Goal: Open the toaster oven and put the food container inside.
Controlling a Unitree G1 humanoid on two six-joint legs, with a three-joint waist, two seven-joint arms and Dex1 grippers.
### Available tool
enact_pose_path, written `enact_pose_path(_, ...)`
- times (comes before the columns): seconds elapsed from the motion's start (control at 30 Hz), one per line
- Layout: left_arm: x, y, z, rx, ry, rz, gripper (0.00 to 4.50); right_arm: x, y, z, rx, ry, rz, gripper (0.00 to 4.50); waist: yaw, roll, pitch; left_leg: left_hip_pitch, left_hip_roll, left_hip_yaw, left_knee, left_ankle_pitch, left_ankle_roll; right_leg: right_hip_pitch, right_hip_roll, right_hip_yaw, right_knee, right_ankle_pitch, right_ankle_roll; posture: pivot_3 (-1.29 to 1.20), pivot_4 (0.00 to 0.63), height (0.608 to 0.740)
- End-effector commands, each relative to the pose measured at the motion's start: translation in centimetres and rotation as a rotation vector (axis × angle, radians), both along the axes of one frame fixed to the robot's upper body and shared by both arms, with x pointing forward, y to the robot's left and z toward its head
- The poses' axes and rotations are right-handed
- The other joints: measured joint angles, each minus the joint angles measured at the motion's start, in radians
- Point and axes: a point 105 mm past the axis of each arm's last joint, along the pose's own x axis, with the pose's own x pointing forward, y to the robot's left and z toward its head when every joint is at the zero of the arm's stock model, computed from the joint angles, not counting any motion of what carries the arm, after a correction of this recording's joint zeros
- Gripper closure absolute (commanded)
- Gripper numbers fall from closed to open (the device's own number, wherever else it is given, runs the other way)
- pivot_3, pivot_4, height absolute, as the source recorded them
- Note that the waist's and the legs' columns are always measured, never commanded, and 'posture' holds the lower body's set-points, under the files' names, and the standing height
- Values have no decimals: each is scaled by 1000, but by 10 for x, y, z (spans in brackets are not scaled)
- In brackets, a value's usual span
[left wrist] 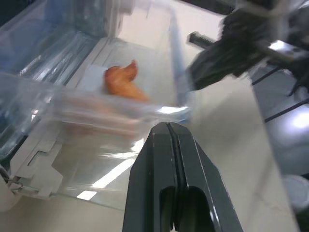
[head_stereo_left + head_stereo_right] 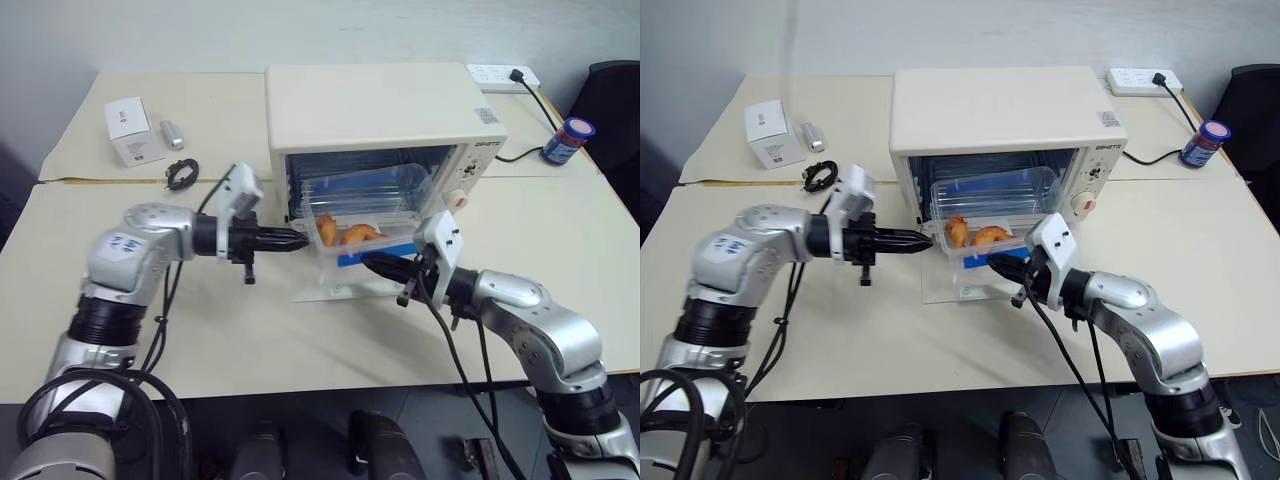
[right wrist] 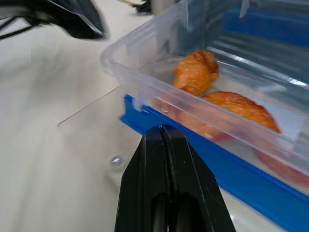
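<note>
Toaster oven (image 2: pixel 380 110) open on the table (image 2: pixel 250 330), glass door (image 2: pixel 335 285) dropped flat. Food container (image 2: pixel 365 215) with orange pieces half in the oven mouth, left gripper (image 2: pixel 300 240) and right gripper (image 2: pixel 368 264) beside it, both with fingers pressed together, left tip by its left end, right tip at its front side
</note>
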Motion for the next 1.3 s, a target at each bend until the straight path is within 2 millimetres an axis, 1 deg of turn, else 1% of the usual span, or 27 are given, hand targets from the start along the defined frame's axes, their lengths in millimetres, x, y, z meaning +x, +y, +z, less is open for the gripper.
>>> enact_pose_path(0.03, -23, 8, 25, -39, -32, -47, 4500, 21, 6, 13, 6, -93, -37, 4468, -5, 0, 0, 0, 0, 0, 0, 0, 0, 0, 0, 0, 0, 0, 0, 0, 150, 740)
enact_pose_path(0.13, -31, 11, 33, -54, -49, -32, 4500, 49, 10, 19, 11, -147, -103, 4468, -12, 0, 0, 0, 0, 1, 1, 0, 0, 0, -1, 0, 0, 0, 0, 0, 150, 740)
enact_pose_path(0.2, -33, 11, 35, -63, -50, -26, 4500, 62, 11, 23, 19, -171, -135, 4468, -10, 0, 0, 1, 0, 0, 1, 0, 0, 1, -1, 0, 1, 0, 0, 0, 150, 740)
enact_pose_path(0.27, -34, 10, 35, -66, -48, -23, 4500, 67, 11, 23, 23, -181, -142, 4468, -5, 0, 0, 0, 0, 0, 1, 0, 0, 0, -1, 0, 1, 0, 0, 0, 150, 740)
enact_pose_path(0.4, -35, 10, 36, -68, -46, -19, 4500, 69, 11, 23, 24, -190, -140, 4468, -8, 0, 0, 0, 0, 0, 1, 0, 0, 0, -1, 0, 1, 0, 0, 0, 150, 740)
enact_pose_path(0.43, -35, 11, 35, -68, -50, -11, 4500, 76, 10, 27, 27, -206, -161, 4468, -10, 0, 0, 0, 0, 0, 1, -1, 0, 0, -1, 0, 1, 0, 0, 0, 150, 740)
enact_pose_path(0.5, -36, 13, 35, -66, -56, 0, 4500, 82, 9, 31, 30, -226, -179, 4468, -14, 0, 0, 0, 0, 0, 1, 0, 0, 0, -1, 0, 1, 0, 0, 0, 150, 740)
enact_pose_path(0.53, -36, 14, 35, -65, -59, 4, 4500, 80, 7, 31, 33, -222, -172, 4468, -18, 0, 0, 0, 0, 1, 1, 0, -1, 0, -1, 1, 1, 0, 0, 0, 150, 740)
enact_pose_path(0.67, -38, 20, 37, -56, -51, 5, 4500, 51, -9, 25, 21, -187, -109, 4468, -21, 0, 0, 0, 0, -2, 0, 0, -2, 0, -1, -1, 2, 0, 0, 0, 150, 740)
enact_pose_path(0.77, -43, 29, 36, -4, -45, -8, 4500, -1, -34, 17, -1, -98, -28, 4468, -11, 1, 1, 0, -1, -1, -1, -1, -1, 0, -1, 0, 1, 0, 0, 0, 150, 740)
enact_pose_path(0.8, -45, 32, 36, 12, -41, -13, 4500, -18, -41, 12, -19, -58, -18, 4468, -7, 1, 1, -1, -1, -1, -1, -2, 0, 0, -1, 0, 0, 0, 0, 0, 150, 740)
enact_pose_path(0.9, -47, 40, 38, 35, -24, -27, 3931, -53, -59, -6, -61, 39, -47, 4500, 0, 1, 1, -1, 0, -1, -1, -3, 0, 1, -1, -1, -2, 0, 0, 0, 150, 740)
enact_pose_path(0.97, -49, 43, 41, 44, -27, -41, 3337, -65, -69, -18, -58, 96, -108, 4500, -3, 0, 0, 0, 0, 0, 1, -3, 0, 2, -1, 0, -2, 0, 0, 0, 150, 740)
enact_pose_path(1.0, -50, 43, 43, 46, -27, -50, 3070, -68, -73, -24, -63, 115, -139, 4500, -3, 0, 0, 2, 0, 1, 1, -2, -1, 3, 0, 0, -3, 0, 0, 0, 150, 740)
enact_pose_path(1.03, -51, 43, 45, 47, -29, -61, 2689, -70, -76, -31, -74, 124, -170, 4500, -4, 0, 0, 3, 0, 2, 1, -2, 0, 4, -1, 1, -3, 0, 0, 0, 150, 740)
enact_pose_path(1.07, -53, 42, 47, 49, -32, -72, 2454, -68, -80, -38, -75, 133, -218, 4500, -4, 0, 0, 5, 0, 2, 1, -2, -1, 4, -1, 1, -4, 0, 0, 0, 150, 740)
enact_pose_path(1.1, -54, 42, 48, 51, -36, -83, 2062, -64, -84, -44, -61, 139, -269, 4500, -4, 0, 0, 5, 0, 2, 1, -1, -1, 4, 0, 1, -4, 0, 0, 0, 150, 740)
enact_pose_path(1.13, -56, 41, 50, 55, -42, -92, 1814, -58, -87, -50, -48, 142, -322, 4500, -5, 0, 0, 5, 0, 2, 1, -1, -1, 4, 0, 1, -3, 0, 0, 0, 150, 740)
enact_pose_path(1.17, -56, 41, 51, 56, -45, -97, 1473, -53, -89, -54, -36, 141, -356, 4500, -6, 0, 0, 5, 0, 2, 1, -1, -2, 3, 0, 2, -3, 0, 0, 0, 150, 740)
enact_pose_path(1.3, -59, 41, 55, 54, -55, -109, 202, -35, -89, -69, -13, 129, -424, 4500, -4, 0, 0, 4, 0, 2, 0, -1, -2, 2, 0, 3, -1, 0, -1, 0, 150, 740)
